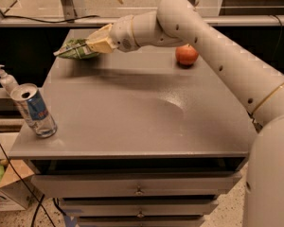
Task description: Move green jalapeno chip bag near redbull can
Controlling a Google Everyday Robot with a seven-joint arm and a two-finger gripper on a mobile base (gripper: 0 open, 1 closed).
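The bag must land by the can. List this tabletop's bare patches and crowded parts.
Bare: the wide grey middle and front of the table, right of the redbull can and forward of the orange fruit. Crowded: far-left edge, where the claw holds the green jalapeno chip bag.

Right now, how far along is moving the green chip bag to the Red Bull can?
Done: the end effector is closed on the green jalapeno chip bag at the far left corner of the table. In hand: the carry, with the bag a long way from its goal. Left: bringing it to the redbull can, standing at the near left edge, and releasing it there.
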